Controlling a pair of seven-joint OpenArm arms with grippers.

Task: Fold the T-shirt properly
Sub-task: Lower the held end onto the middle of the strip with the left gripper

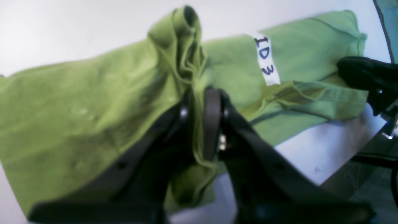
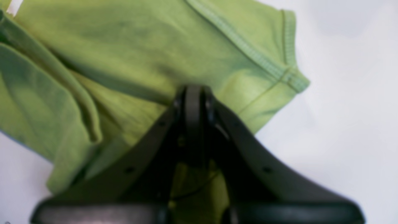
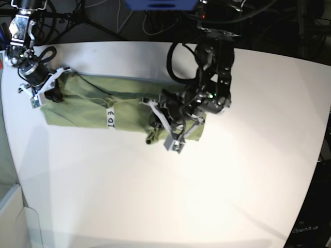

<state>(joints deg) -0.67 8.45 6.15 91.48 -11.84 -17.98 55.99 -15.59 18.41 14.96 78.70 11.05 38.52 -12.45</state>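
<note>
Green T-shirt [image 1: 93, 102] is bunched in the left claw [image 1: 199, 105], right claw [image 2: 194, 102] is clamped on a sleeve end, and from the base it's stretched along the counter [image 3: 232, 170], so mid-fold, next open the left claw, then the right.

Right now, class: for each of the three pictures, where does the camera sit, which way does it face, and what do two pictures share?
Left wrist: on the left arm, looking past its left tool, shut on bunched T-shirt.
Right wrist: on the right arm, looking past its right tool, shut on the sleeve.
Base: overhead, facing down at the table and both arms.
Shared: left wrist and base show the white label.
</note>
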